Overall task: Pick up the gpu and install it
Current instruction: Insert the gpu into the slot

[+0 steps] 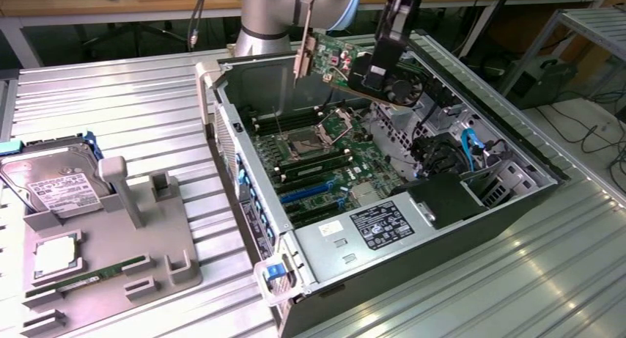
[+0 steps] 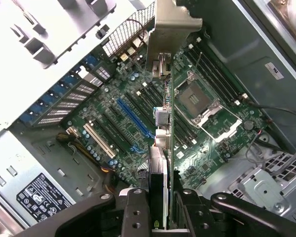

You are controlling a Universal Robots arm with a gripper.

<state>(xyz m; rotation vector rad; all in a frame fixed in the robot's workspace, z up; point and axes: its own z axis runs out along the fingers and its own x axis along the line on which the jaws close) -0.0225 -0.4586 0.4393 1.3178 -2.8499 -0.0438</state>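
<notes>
At the exterior view's left, on the ribbed metal bench (image 1: 127, 111), sits a grey holder tray (image 1: 181, 279). A hard drive (image 1: 49, 180) with a white label stands propped at its far end. A square processor chip (image 1: 56, 254) and a narrow green RAM stick (image 1: 98, 273) lie in recesses nearer the camera.

Just beside the tray stands the open computer case (image 1: 440, 279), lying on its side so the motherboard (image 1: 313, 162) faces up. The CPU socket (image 1: 303, 144) is open (its metal frame is tipped up).

Above the far end of the case hangs the gpu (image 1: 333, 56), clear of the board and tilted, not seated in any slot. Its silver bracket (image 1: 304, 52) points down on the exterior view's left, near the case's back wall. Its round black fan (image 1: 403, 89) is on the exterior view's right.

The pincer (image 1: 377, 63) is clenched on the card near that fan end. In the wrist view the gpu (image 2: 164, 118) shows edge-on, running from the pincer (image 2: 163, 212) out to the bracket (image 2: 175, 24), with one black finger (image 2: 135, 212) pressed on each face. Below it lie a blue expansion slot (image 2: 133, 118) to one side and the socket (image 2: 197, 98) to the other.

Further to the exterior view's right, a labelled power supply (image 1: 382, 228) sits in the near corner, and a blue cable (image 1: 470, 151) curls among the drive bays.
</notes>
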